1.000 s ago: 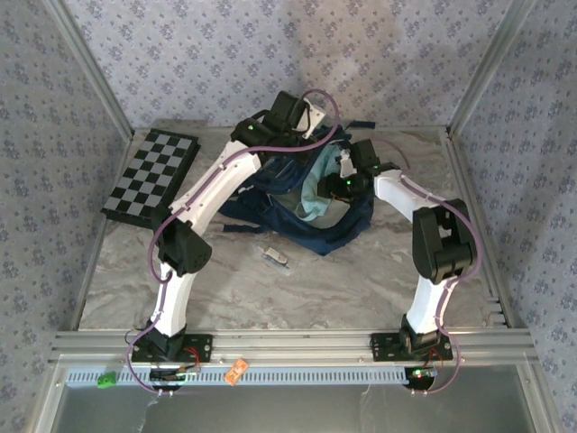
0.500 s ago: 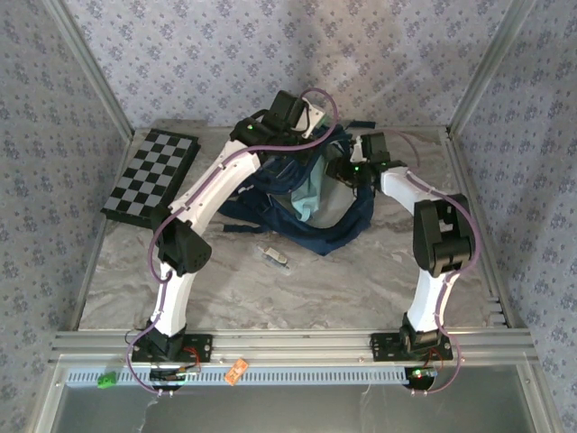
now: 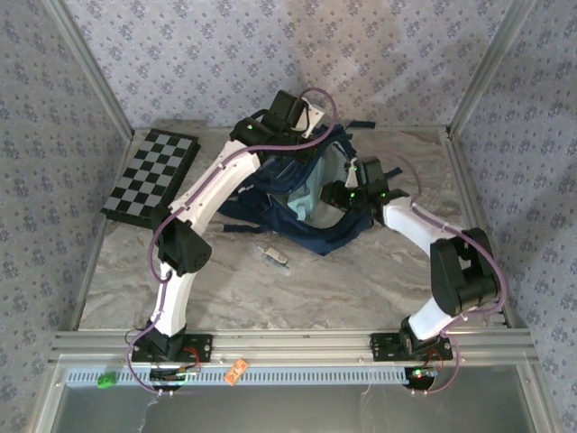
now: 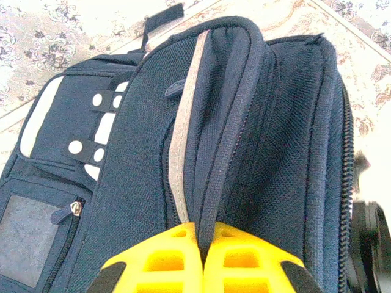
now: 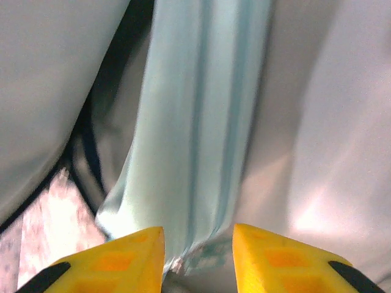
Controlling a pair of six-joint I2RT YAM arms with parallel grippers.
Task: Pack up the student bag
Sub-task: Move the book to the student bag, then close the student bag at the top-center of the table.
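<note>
Left jaws: I found the left gripper (image 4: pixel 203 235) clenched on a raised fold of the student bag (image 4: pixel 275 152), the two yellow fingers pressed together over a ridge edged with grey piping. Right jaws: the right gripper (image 5: pixel 198 235) stood part-closed with nothing between its fingers and a pale green cloth (image 5: pixel 195 122) beyond them; the cloth lay loose in long folds, so I recorded it as not grasped.

Surface and room: the table (image 3: pixel 361 289) was a marbled grey-beige sheet, enclosed by aluminium posts and walls papered in a small blue-grey floral print. A black-and-white chessboard (image 3: pixel 151 176) lay flat at the far left corner, well apart from the bag. A small grey object (image 3: pixel 275 257), too small for me to identify, lay on the table just in front of the bag.

Materials: the bag was navy woven fabric with a mesh-like weave, a coarse zip down one side, white patches with round dots on the front pocket and a clear window pocket below them. The inner lining I saw from the right wrist was smooth and pale grey.

Position: the bag sat at the far middle of the table, between the two arms. The left jaws held its upper rim lifted; the right jaws reached into its open mouth from the right side.
</note>
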